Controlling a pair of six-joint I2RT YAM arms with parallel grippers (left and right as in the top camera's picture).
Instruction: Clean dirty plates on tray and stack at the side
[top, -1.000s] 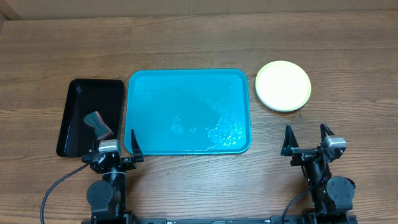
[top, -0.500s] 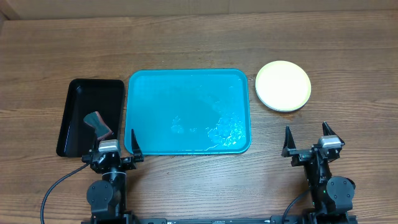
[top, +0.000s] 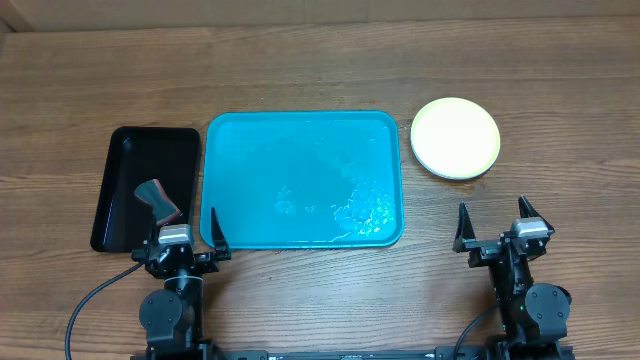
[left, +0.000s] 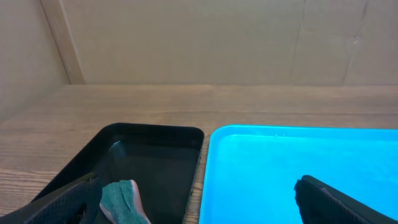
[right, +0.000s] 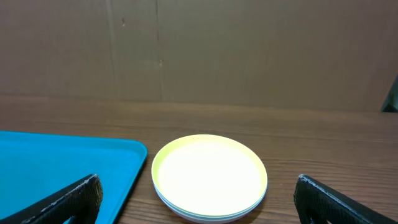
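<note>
The turquoise tray (top: 300, 180) lies in the table's middle with no plates on it; wet smears show near its front right. It also shows in the left wrist view (left: 298, 168) and the right wrist view (right: 56, 165). The plates (top: 455, 137) sit stacked on the table to the tray's right, pale yellow one on top, and appear in the right wrist view (right: 210, 177). My left gripper (top: 190, 236) is open and empty at the tray's front left corner. My right gripper (top: 493, 224) is open and empty in front of the stack.
A black tray (top: 140, 185) lies left of the turquoise tray and holds a sponge with a teal face (top: 158, 200), also in the left wrist view (left: 121, 199). A cardboard wall stands behind the table.
</note>
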